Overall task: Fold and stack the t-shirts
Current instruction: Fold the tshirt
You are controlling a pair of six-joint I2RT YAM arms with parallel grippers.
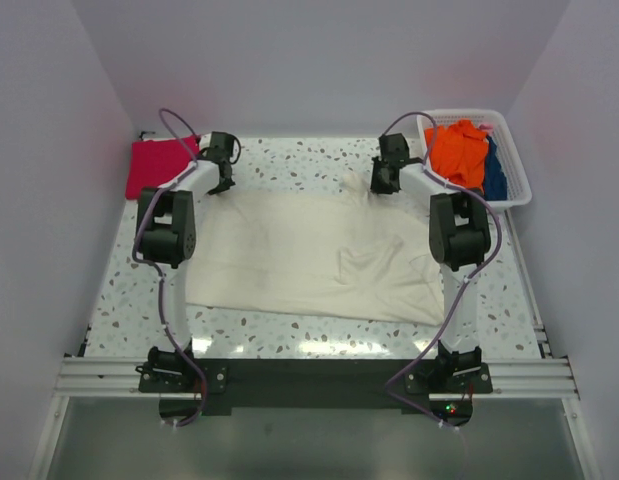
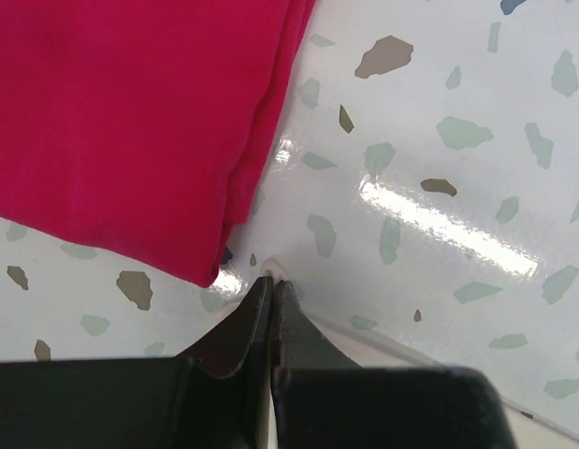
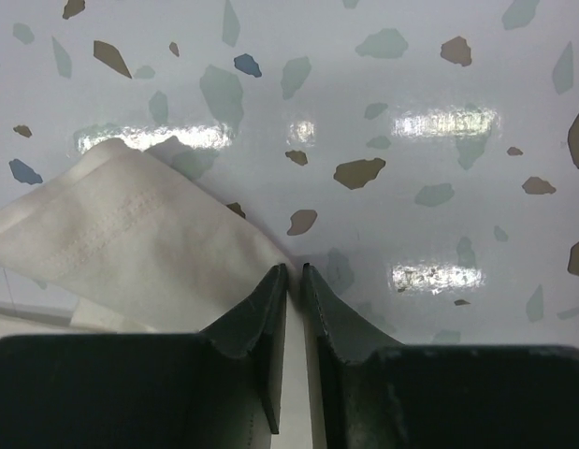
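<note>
Left gripper (image 2: 272, 281): jaws were pressed together on the far-left corner of the cream-white t-shirt (image 1: 319, 255).
Right gripper (image 3: 294, 269): jaws stood nearly together, with cream cloth in the gap.
Crimson-pink t-shirt (image 1: 154, 165): lay folded, far left.

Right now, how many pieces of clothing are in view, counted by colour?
cream shirt: 1
pink shirt: 1
orange garment: 1
blue garment: 1
total: 4
</note>
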